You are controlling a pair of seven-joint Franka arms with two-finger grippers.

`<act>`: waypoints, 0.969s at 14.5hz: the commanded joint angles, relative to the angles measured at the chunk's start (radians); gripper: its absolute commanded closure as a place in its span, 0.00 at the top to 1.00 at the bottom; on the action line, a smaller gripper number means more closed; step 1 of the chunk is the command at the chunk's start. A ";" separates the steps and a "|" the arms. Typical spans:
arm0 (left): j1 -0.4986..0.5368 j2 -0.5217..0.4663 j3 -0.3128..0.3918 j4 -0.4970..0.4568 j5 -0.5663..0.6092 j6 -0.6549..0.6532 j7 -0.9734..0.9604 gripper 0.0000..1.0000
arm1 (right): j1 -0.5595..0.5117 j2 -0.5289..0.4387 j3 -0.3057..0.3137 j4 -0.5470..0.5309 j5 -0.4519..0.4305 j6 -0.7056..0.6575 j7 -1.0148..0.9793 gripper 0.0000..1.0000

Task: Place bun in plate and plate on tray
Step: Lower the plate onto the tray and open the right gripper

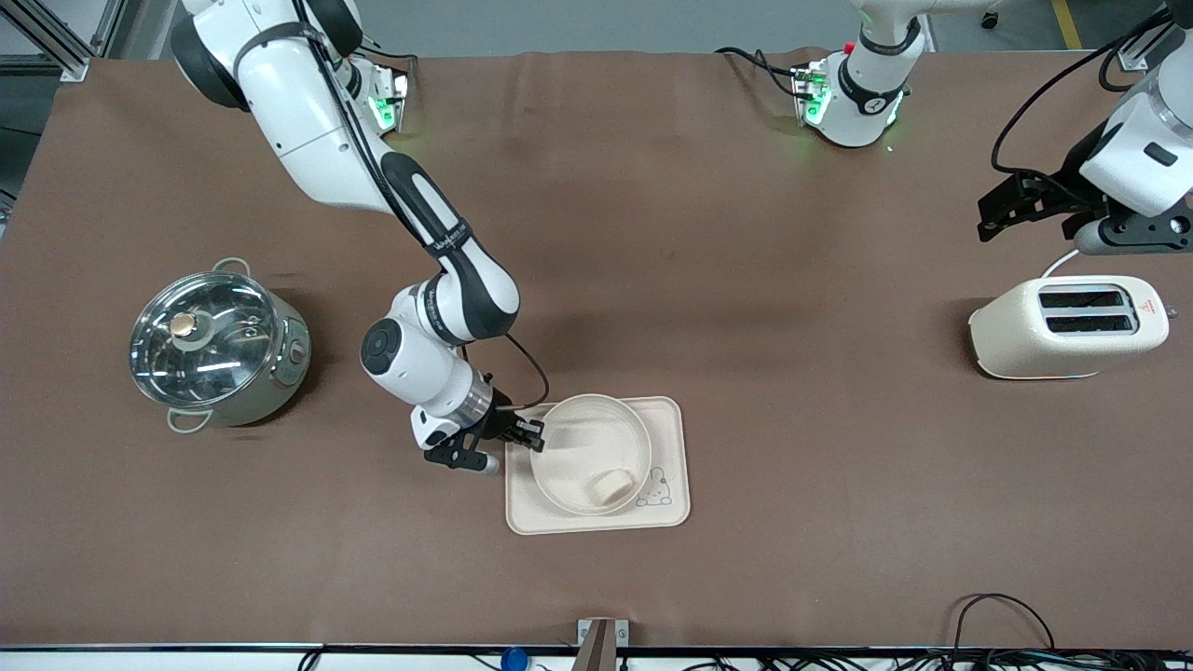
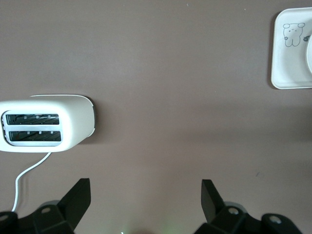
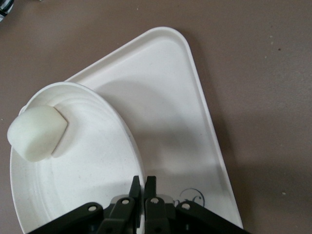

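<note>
The round cream-white plate (image 1: 580, 445) is over the cream rectangular tray (image 1: 667, 427) and covers most of it. The small pale bun (image 1: 610, 487) lies in the plate, on its side nearer the front camera. My right gripper (image 1: 533, 434) is shut on the plate's rim at the tray's edge toward the right arm's end. In the right wrist view the gripper (image 3: 144, 183) pinches the rim of the plate (image 3: 83, 190), with the bun (image 3: 36, 132) inside and the tray (image 3: 165, 92) shadowed beneath. My left gripper (image 1: 1025, 210) waits open and empty in the air above the toaster; it also shows in the left wrist view (image 2: 146, 187).
A cream toaster (image 1: 1067, 326) stands toward the left arm's end of the table, also in the left wrist view (image 2: 73, 122). A steel pot with a glass lid (image 1: 219, 349) stands toward the right arm's end. The tray's bunny corner shows in the left wrist view (image 2: 287, 63).
</note>
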 commanded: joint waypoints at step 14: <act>-0.002 -0.007 -0.003 -0.002 -0.002 -0.001 0.018 1.00 | -0.023 0.052 0.013 0.026 0.030 0.045 -0.028 0.82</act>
